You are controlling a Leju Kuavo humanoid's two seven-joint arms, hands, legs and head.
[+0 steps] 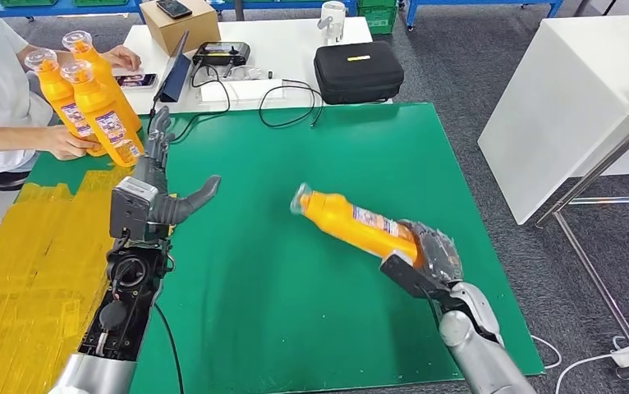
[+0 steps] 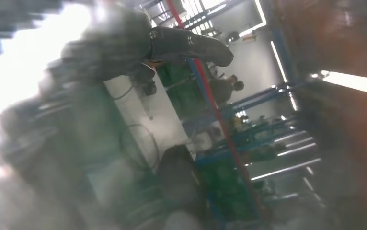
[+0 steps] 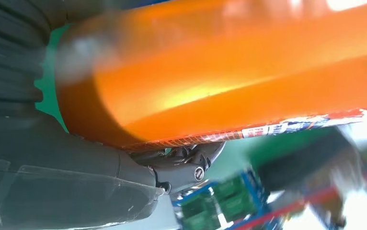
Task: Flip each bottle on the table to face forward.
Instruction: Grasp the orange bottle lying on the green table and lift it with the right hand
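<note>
My right hand grips an orange bottle by its base and holds it tilted, on its side, above the middle of the green mat, clear cap pointing left. Up close the orange bottle lies across my right hand. My left hand hovers over the mat's left part, fingers apart and holding nothing; the left wrist view is blurred, with a dark thumb. A person at far left holds three upright orange bottles.
Yellow tape covers the table's left strip. Behind the mat a white table carries a black case, cables, a cardboard box and a phone. A white cabinet stands to the right.
</note>
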